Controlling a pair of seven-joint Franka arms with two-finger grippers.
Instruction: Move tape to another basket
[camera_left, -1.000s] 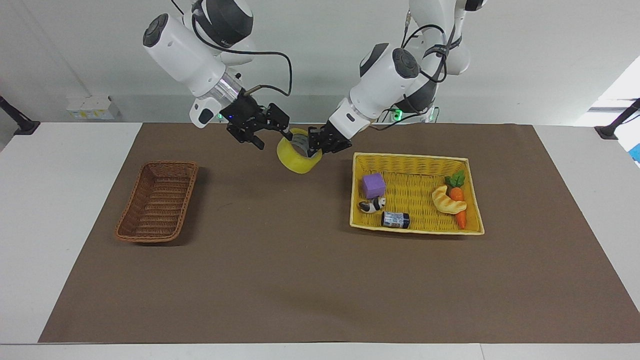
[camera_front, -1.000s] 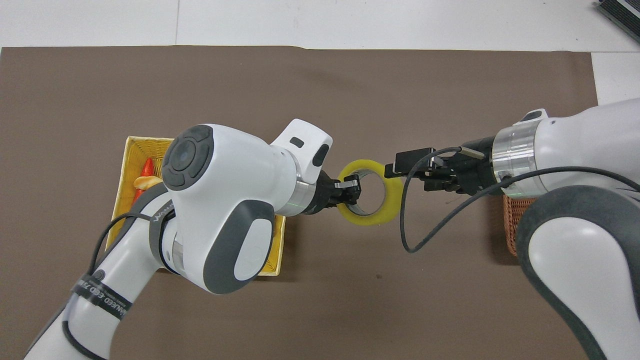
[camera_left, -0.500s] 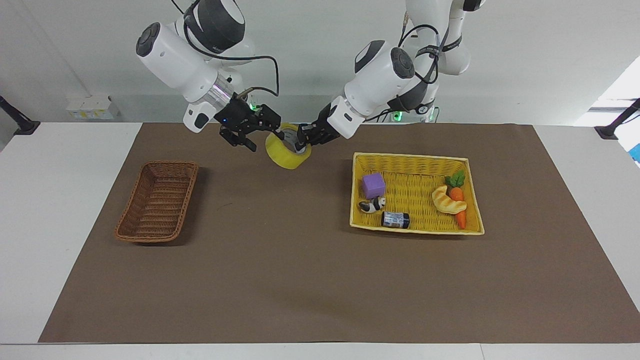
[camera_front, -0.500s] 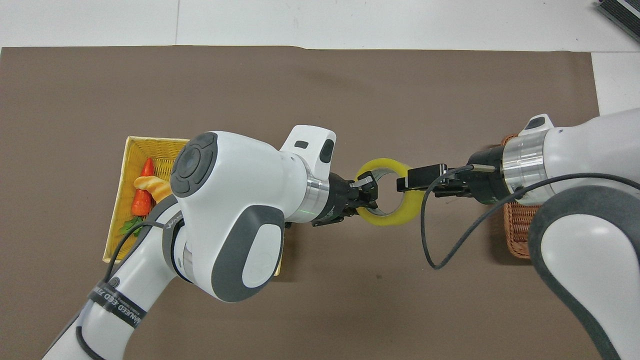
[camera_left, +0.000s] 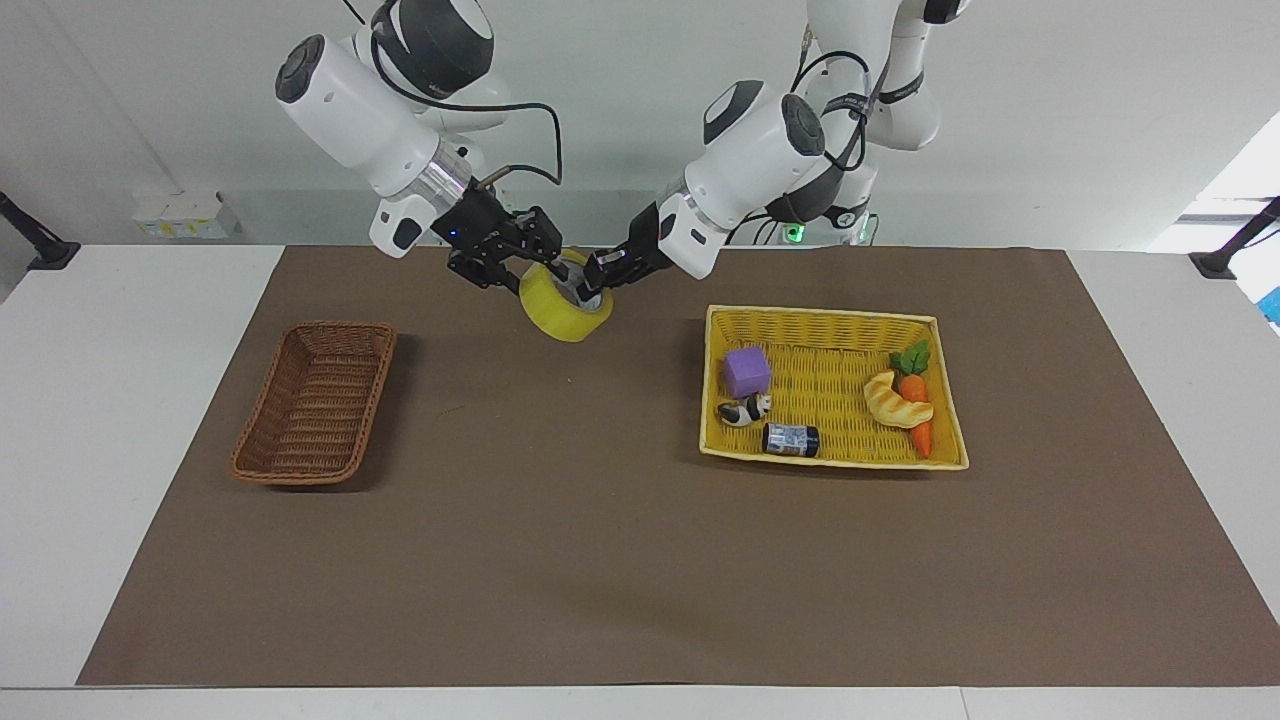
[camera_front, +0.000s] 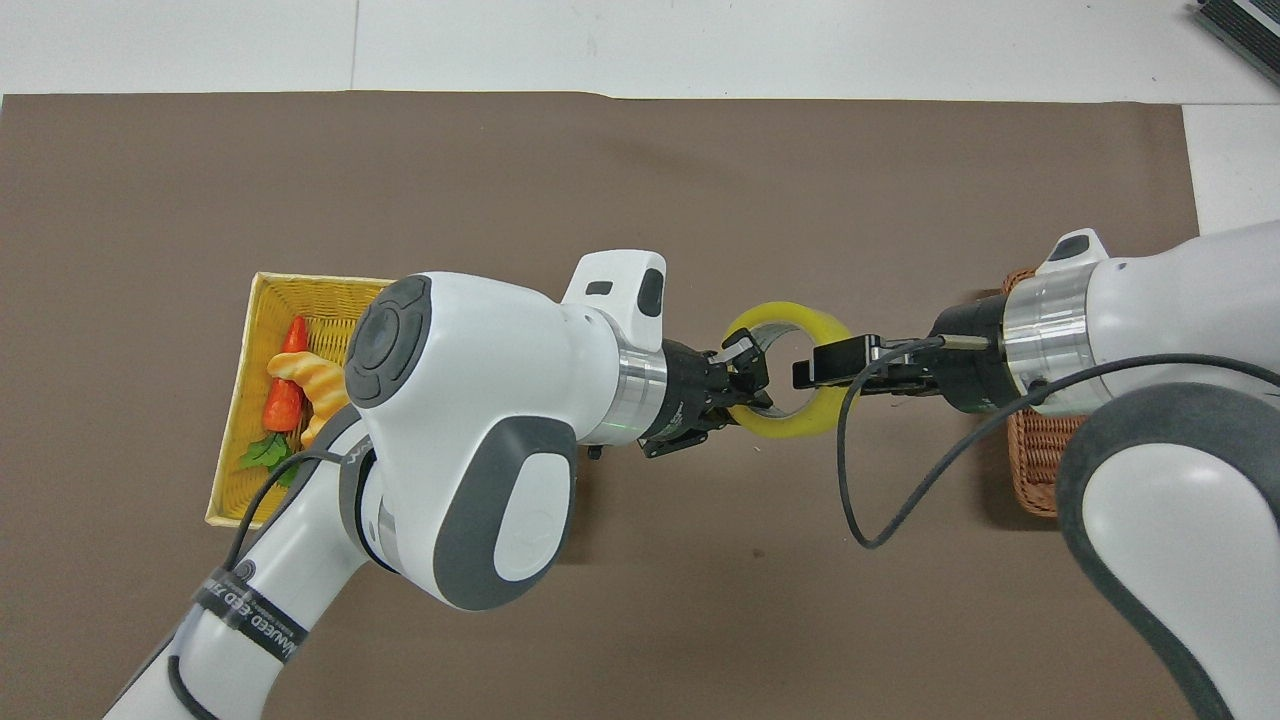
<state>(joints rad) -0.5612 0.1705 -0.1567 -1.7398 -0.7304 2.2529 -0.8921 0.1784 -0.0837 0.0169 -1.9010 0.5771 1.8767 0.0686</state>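
The tape (camera_left: 562, 312), a yellowish ring, hangs tilted in the air over the brown mat between the two baskets. My left gripper (camera_left: 598, 279) is shut on the tape's wall at the side toward the yellow basket; it also shows in the overhead view (camera_front: 745, 378). My right gripper (camera_left: 538, 262) is open, with its fingers on either side of the tape's wall toward the wicker basket; it also shows in the overhead view (camera_front: 822, 366). The tape shows there as a ring (camera_front: 800, 424). The small brown wicker basket (camera_left: 300, 478) stands empty at the right arm's end.
The yellow basket (camera_left: 830, 315) at the left arm's end holds a purple cube (camera_left: 747, 370), a panda toy (camera_left: 744, 410), a small can (camera_left: 790, 439), a croissant (camera_left: 897, 400) and a carrot (camera_left: 922, 432). In the overhead view my right arm covers most of the wicker basket (camera_front: 1035, 470).
My left gripper has carried the tape up and toward the right arm's end. My right gripper stayed nearly in place and now straddles the tape's wall.
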